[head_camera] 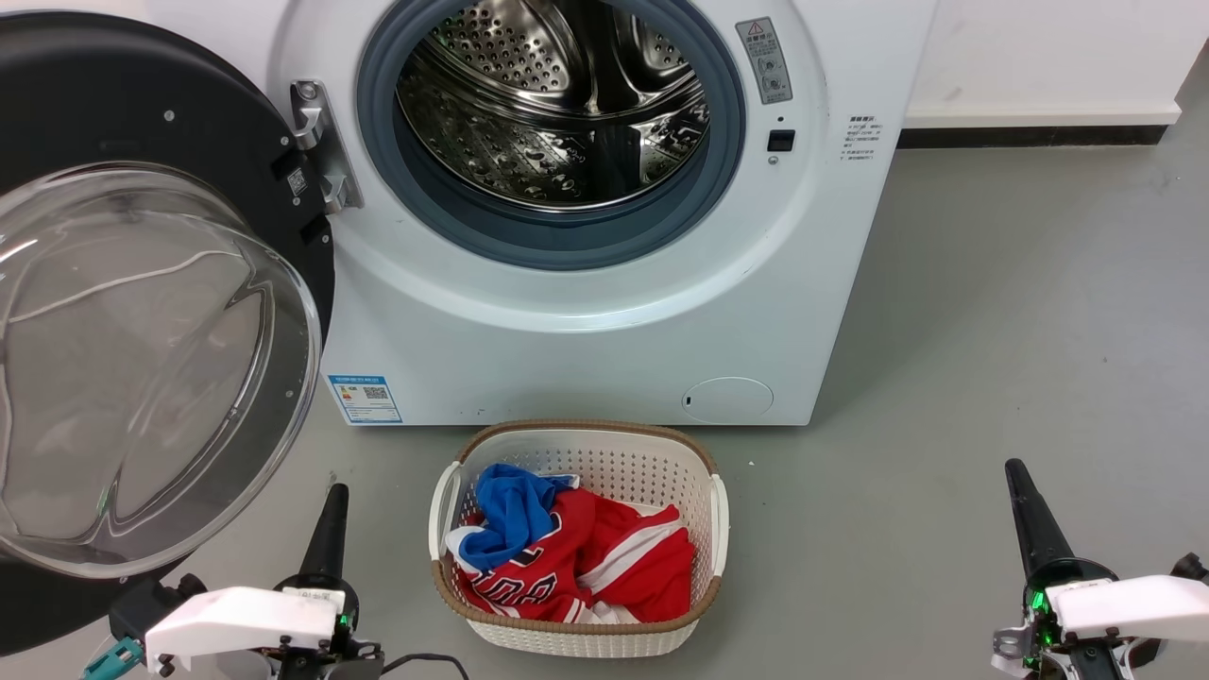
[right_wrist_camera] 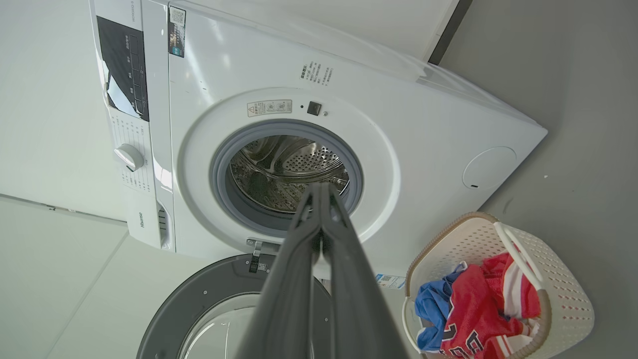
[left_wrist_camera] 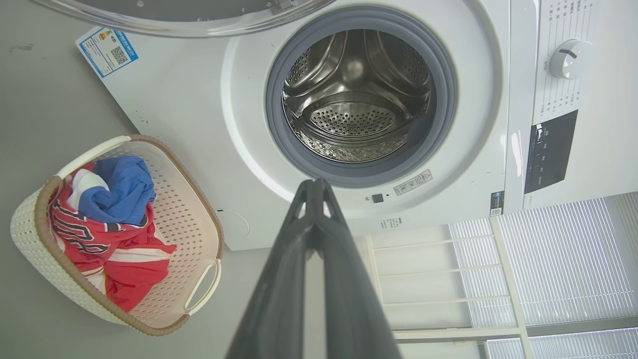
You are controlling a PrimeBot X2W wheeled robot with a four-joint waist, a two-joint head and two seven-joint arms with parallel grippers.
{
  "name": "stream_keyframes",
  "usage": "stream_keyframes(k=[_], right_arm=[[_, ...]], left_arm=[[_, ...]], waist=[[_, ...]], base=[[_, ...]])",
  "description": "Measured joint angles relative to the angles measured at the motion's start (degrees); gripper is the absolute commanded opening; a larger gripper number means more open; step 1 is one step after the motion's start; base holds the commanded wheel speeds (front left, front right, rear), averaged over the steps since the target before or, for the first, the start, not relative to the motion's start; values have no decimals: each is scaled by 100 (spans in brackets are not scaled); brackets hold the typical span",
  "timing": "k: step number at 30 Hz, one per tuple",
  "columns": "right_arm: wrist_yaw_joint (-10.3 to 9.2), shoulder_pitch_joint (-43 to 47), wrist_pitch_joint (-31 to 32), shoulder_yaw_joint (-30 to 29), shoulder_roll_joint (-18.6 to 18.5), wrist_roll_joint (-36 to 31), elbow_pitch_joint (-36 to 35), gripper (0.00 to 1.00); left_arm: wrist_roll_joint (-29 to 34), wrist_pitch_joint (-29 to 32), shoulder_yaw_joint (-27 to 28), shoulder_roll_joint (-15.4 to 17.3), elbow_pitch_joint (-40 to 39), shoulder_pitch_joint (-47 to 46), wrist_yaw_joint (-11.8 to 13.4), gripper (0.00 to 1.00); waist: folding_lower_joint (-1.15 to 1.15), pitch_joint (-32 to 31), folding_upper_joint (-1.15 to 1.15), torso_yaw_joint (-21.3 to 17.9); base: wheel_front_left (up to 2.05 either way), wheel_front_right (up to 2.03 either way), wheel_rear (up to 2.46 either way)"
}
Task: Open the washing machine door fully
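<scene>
Black and shiny, the washing machine door (head_camera: pixel 113 104) stands wide open at nine o'clock in the head view, turned far out on its metal hinge (head_camera: pixel 321 146) so the way into the machine is free. Its middle is a round, clear glass bowl (head_camera: pixel 142 368) that bulges out like a big bubble. Just below it, at eight o'clock, the left claw (head_camera: pixel 332 515) rests low with its two long dark fingers (head_camera: pixel 328 543) pressed together, holding nothing and not touching the door. I think it sits back there because the door looks as open as it can go. At twelve o'clock is the white, boxy washing machine (head_camera: pixel 586 359), with a soft grey rubber ring (head_camera: pixel 557 247) around a shiny steel drum (head_camera: pixel 557 104) full of little holes. At six o'clock a white basket (head_camera: pixel 567 647) with tiny holes and a brown rim holds crumpled red and blue clothes (head_camera: pixel 604 567), ready for loading. At four o'clock the right claw (head_camera: pixel 1025 491) is also pinched together, empty, well apart from everything.
</scene>
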Motion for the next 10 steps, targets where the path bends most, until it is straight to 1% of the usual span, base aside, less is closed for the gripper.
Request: stream_keyframes(k=[3, 4, 10], right_arm=[[0, -21, 24, -5, 0, 132, 34, 0], [0, -64, 69, -12, 0, 292, 63, 0], [0, -129, 149, -26, 1, 572, 110, 0]], left_arm=[[-159, 49, 19, 0, 10, -37, -4, 0], [-320, 71, 33, 0, 15, -71, -21, 0], [-624, 152, 70, 0, 33, -96, -52, 0]], waist=[[0, 4, 0, 1], [0, 8, 0, 2], [0, 17, 0, 5]], base=[[0, 0, 0], [0, 0, 0], [0, 0, 0]])
